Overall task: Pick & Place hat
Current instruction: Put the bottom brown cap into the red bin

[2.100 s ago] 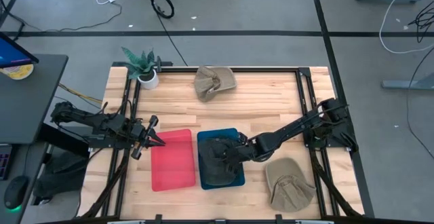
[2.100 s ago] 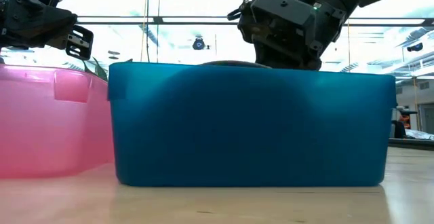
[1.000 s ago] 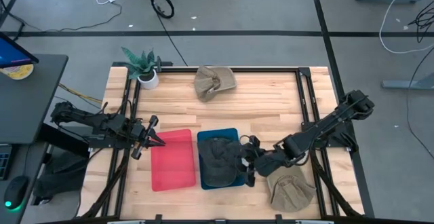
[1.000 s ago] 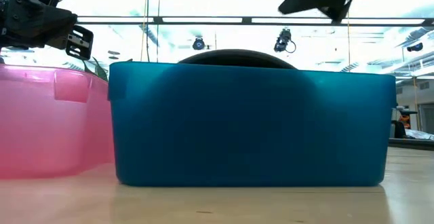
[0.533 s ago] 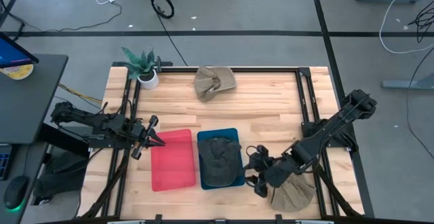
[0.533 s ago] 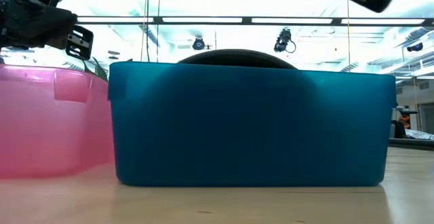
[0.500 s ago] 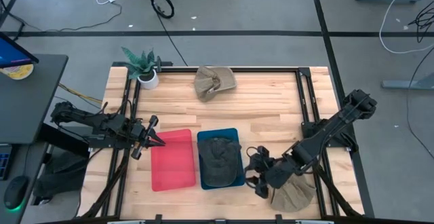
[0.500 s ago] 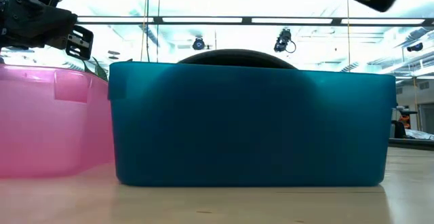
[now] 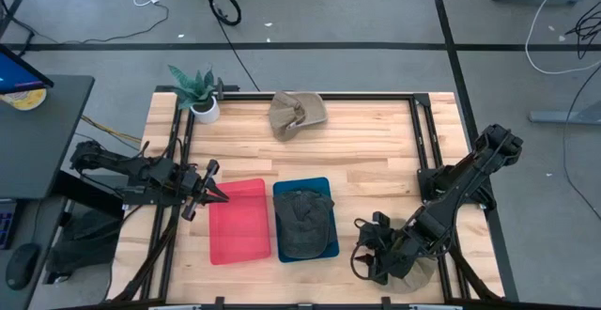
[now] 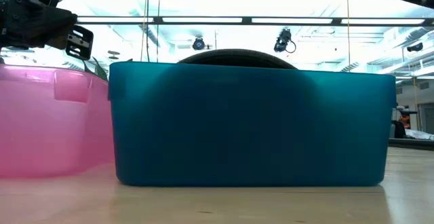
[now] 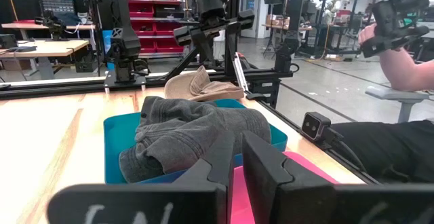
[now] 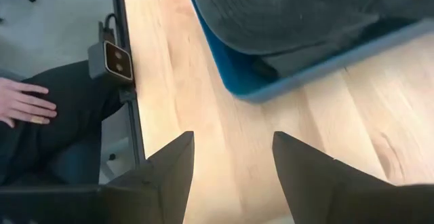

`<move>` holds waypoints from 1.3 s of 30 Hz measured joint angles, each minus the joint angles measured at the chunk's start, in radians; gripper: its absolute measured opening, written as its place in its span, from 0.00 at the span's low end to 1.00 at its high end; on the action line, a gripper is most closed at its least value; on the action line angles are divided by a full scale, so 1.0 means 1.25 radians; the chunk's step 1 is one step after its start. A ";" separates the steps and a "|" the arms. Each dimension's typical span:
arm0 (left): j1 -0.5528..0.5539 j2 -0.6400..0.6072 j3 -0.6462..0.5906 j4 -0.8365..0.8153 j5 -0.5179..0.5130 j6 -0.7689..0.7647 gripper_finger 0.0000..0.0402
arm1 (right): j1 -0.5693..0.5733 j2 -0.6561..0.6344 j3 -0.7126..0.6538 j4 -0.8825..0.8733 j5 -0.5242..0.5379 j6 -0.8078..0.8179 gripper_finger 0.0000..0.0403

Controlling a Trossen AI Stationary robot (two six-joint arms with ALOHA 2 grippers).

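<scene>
The right hand (image 9: 369, 254) hangs with fingers wide and empty, a tan hat (image 9: 413, 274) just behind it, mostly hidden under the arm. One grey hat (image 9: 302, 219) already lies in the blue bin (image 9: 279, 193) ahead of the fingers; a third hat (image 9: 297, 113) sits well apart on the far tabletop (image 9: 376, 141). The risk, as far as the blocked view allows: descending here, the fingers could miss the hat's edge or pinch only loose cloth. The left hand (image 9: 208, 192), fingers narrow and empty, waits beside the pink bin (image 9: 239, 221).
</scene>
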 joint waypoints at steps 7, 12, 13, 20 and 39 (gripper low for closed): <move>0.000 0.000 0.000 0.000 0.000 0.000 0.09 | 0.028 0.002 0.000 -0.032 0.021 0.128 0.51; 0.000 0.000 0.000 0.000 0.000 0.000 0.09 | 0.029 0.034 0.001 -0.068 -0.002 0.256 0.51; 0.000 0.000 0.000 0.000 0.000 0.000 0.09 | 0.029 0.040 0.001 -0.072 -0.022 0.275 0.51; 0.000 0.000 0.000 0.000 0.000 0.000 0.09 | 0.022 0.069 0.001 -0.071 -0.067 0.370 0.51; 0.000 0.000 0.000 0.000 0.000 0.000 0.09 | 0.029 0.091 0.001 0.452 0.173 -0.108 0.51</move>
